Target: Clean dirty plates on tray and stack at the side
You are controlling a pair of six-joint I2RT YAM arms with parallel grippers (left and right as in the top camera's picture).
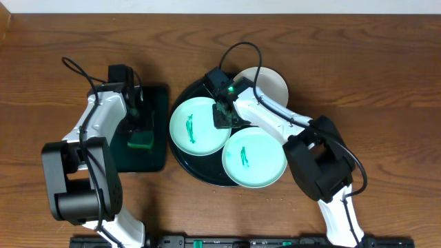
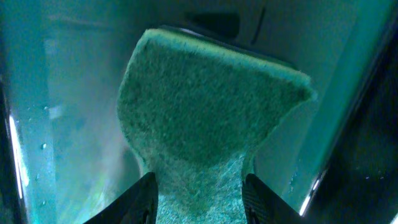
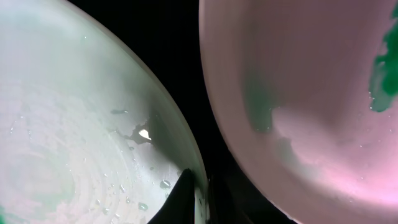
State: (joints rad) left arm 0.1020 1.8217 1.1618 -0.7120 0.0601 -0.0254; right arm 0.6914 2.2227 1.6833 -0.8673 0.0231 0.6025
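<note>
Two mint plates with teal smears lie in the round black tray [image 1: 195,167]: one at the left [image 1: 196,124], one at the front right [image 1: 253,158]. A plain white plate [image 1: 271,84] rests on the tray's back right rim. My right gripper [image 1: 223,118] reaches down between the two smeared plates. In the right wrist view the right gripper [image 3: 199,193] is shut on the rim of a wet plate [image 3: 74,124], with another plate [image 3: 311,93] beside it. My left gripper [image 2: 199,183] is closing on the green sponge [image 2: 205,106], whose waist is pinched in.
The sponge [image 1: 141,141] lies in a dark rectangular tray [image 1: 160,110] left of the round tray. Brown wood-grain tabletop [image 1: 386,83] stretches to the right and back. Both arm bases stand at the front edge.
</note>
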